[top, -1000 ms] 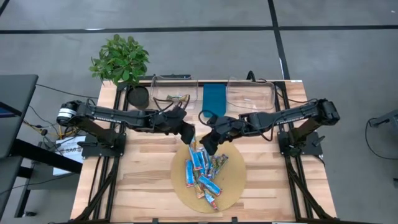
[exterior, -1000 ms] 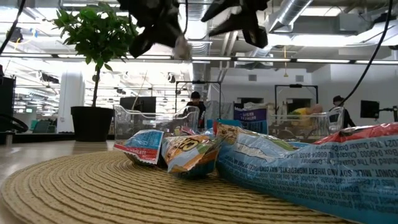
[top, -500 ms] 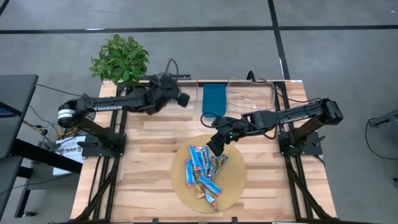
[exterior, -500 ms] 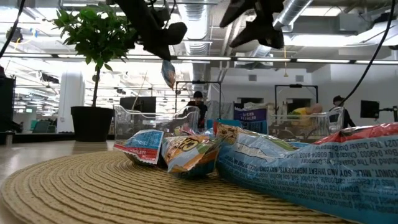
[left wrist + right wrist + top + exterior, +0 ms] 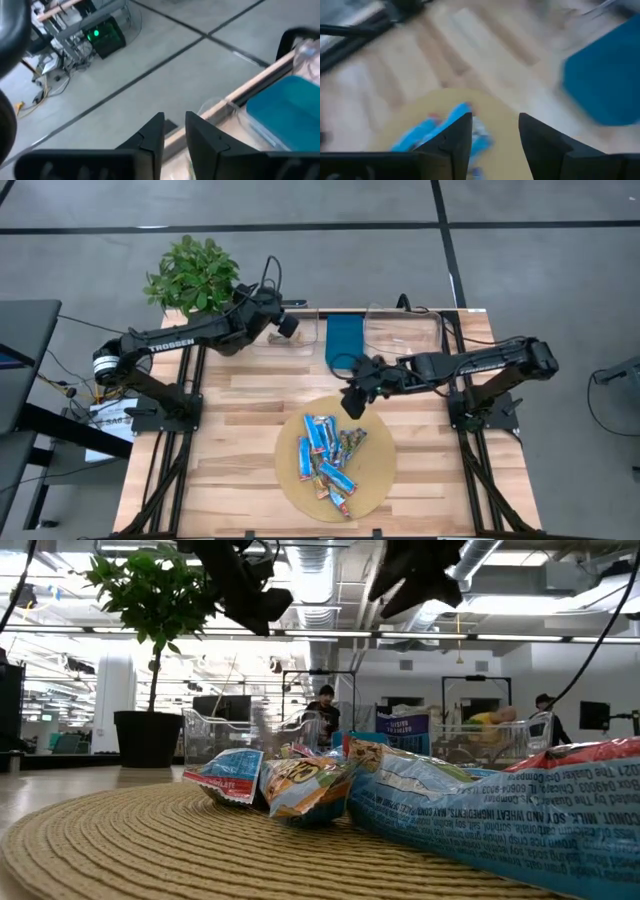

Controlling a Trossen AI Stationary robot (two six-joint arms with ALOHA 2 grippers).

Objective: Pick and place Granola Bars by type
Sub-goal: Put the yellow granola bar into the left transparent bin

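Several granola bars (image 5: 328, 455), mostly blue with a few greenish-tan, lie piled on a round woven mat (image 5: 378, 480); the low view shows the pile (image 5: 320, 780) close up. My left gripper (image 5: 288, 326) hangs over the clear bin (image 5: 262, 338) at the table's far edge. Its fingers stand a little apart with nothing between them (image 5: 174, 132). My right gripper (image 5: 352, 402) hovers open above the mat's far rim. Its wrist view looks down on blue bars (image 5: 452, 125), and it is high above the pile in the low view (image 5: 415, 580).
A second clear bin (image 5: 405, 330) stands at the far right, with a blue flat object (image 5: 345, 340) between the two bins. A plant (image 5: 195, 275) in a black pot (image 5: 222, 332) sits at the far left corner. Bare wood lies left and right of the mat.
My left gripper rose from the mat's far rim and swung to the far left bin with a bar hanging from its fingers; that bar no longer hangs there now. My right gripper drew back a little from the pile toward the table's right and far side.
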